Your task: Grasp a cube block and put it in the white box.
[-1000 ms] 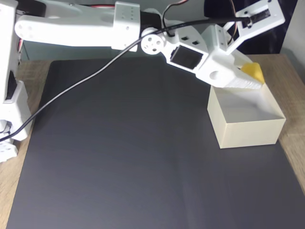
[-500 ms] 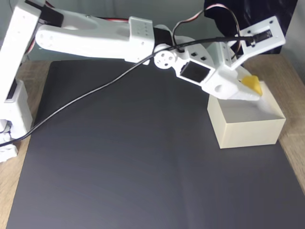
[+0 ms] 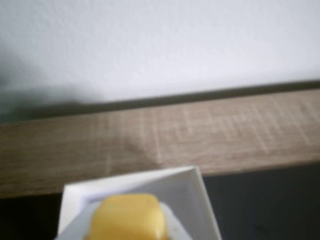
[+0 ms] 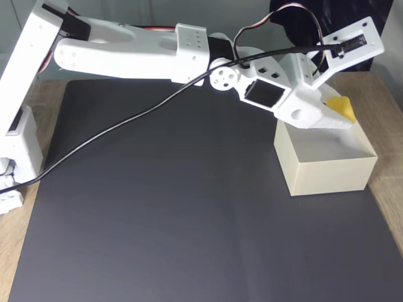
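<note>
a: nearest the wrist camera, the cube block (image 3: 127, 217) is sitting blurred at the bottom edge, its lower part cut off.

b: and the gripper (image 4: 340, 113)?

a: in the fixed view its fingers are closing on the yellow cube block (image 4: 343, 108), which is peeking out at the tip, partly covered by the white finger.

b: where is that over the white box (image 4: 327, 167)?

a: it is hanging above the box's far rim. in the wrist view one corner of the white box (image 3: 197, 200) is showing just beyond the cube.

b: farther back?

a: a wooden table (image 3: 200, 135) strip, then a pale wall (image 3: 160, 45), both looking soft. the black mat (image 4: 164, 207) is lying under the box.
</note>
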You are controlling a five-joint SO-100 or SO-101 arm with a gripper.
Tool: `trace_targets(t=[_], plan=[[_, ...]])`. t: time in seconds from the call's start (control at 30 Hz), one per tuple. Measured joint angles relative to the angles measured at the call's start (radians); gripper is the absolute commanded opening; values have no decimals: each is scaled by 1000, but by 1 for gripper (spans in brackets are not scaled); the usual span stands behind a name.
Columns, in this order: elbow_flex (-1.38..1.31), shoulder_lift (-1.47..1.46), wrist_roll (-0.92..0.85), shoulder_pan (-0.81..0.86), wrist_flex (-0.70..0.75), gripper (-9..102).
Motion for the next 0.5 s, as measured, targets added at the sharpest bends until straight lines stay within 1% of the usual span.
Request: trace_targets(t=[0.13,0.33,0.5], plan=[[0,0,0,-5,8,24],[0,0,0,-5,11,24],[-6,0,0,-5,11,22]])
